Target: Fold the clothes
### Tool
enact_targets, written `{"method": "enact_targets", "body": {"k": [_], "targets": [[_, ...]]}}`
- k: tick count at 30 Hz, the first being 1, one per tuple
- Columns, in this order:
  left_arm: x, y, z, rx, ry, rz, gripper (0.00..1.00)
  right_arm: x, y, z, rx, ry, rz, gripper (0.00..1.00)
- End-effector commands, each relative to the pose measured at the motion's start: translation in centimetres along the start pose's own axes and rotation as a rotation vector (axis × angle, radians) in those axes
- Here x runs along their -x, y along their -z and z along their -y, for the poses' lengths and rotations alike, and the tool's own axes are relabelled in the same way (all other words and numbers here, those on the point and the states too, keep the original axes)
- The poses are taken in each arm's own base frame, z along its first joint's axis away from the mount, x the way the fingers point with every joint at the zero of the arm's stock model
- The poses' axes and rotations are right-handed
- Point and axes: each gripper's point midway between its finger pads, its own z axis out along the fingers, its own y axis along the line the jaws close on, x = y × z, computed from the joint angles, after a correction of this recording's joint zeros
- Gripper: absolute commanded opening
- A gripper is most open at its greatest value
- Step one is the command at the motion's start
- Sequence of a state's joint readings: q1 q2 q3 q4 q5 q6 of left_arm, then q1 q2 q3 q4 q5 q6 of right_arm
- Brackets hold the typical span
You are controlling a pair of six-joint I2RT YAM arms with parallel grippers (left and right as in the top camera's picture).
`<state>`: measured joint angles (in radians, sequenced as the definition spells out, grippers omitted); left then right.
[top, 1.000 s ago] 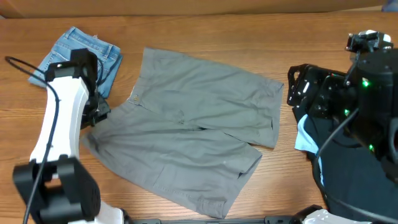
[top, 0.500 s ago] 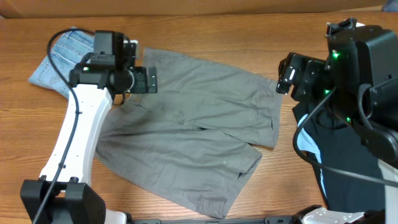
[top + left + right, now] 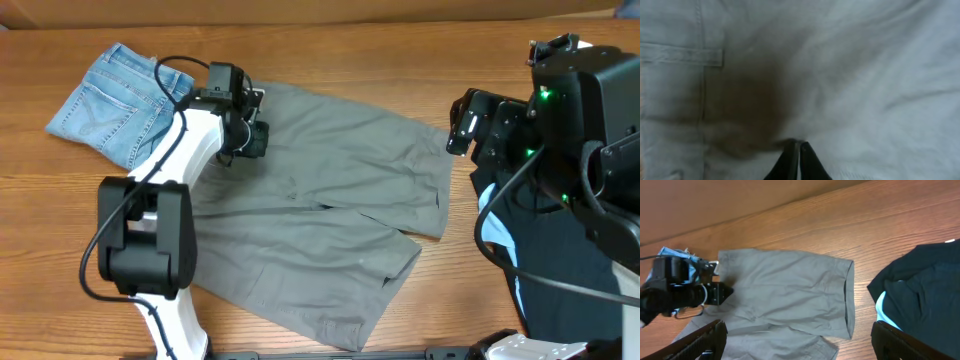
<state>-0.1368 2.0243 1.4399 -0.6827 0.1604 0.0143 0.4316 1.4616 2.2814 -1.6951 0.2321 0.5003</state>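
Observation:
The clothes, grey-khaki shorts (image 3: 320, 200), lie spread flat in the middle of the wooden table, waistband to the left and legs to the right. My left gripper (image 3: 245, 135) is over the upper left part of the shorts near the waistband. In the left wrist view its jaws (image 3: 796, 146) are shut, tips right at the grey cloth (image 3: 850, 70), with a seam and belt loop to the left. My right gripper (image 3: 463, 122) is open and empty, held above the table past the shorts' right leg hem; its wrist view looks down on the shorts (image 3: 790, 285) between its fingers (image 3: 800, 340).
A folded blue denim pair (image 3: 110, 100) lies at the far left, also partly visible in the right wrist view (image 3: 675, 255). A dark garment with a light blue patch (image 3: 560, 280) lies at the right under my right arm. Bare wood (image 3: 400, 60) runs along the far side.
My left arm has swung from the shorts' left edge up and right onto the waistband area. My right arm shifted slightly. The shorts have not moved.

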Motion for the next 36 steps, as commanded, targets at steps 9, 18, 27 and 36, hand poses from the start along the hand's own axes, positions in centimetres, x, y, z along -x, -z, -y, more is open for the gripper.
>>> {"method": "enact_targets", "body": {"k": [9, 18, 27, 36], "targets": [[-2.6, -2.7, -8.7, 0.254, 0.199, -0.082, 0.04, -0.1, -1.2, 0.0, -0.021, -0.04, -0.026, 0.98], [-4.1, -1.0, -14.6, 0.261, 0.403, -0.076, 0.04, -1.2, -5.8, 2.3, -0.147, -0.112, -0.132, 0.99], [0.9, 6.6, -10.8, 0.116, 0.308, 0.12, 0.08, -2.2, -15.8, 2.6, -0.149, -0.052, -0.246, 0.92], [1.7, 19.7, -5.9, 0.116, 0.226, 0.329, 0.29, -2.7, -26.7, 3.0, -0.162, -0.003, -0.256, 0.79]]}}
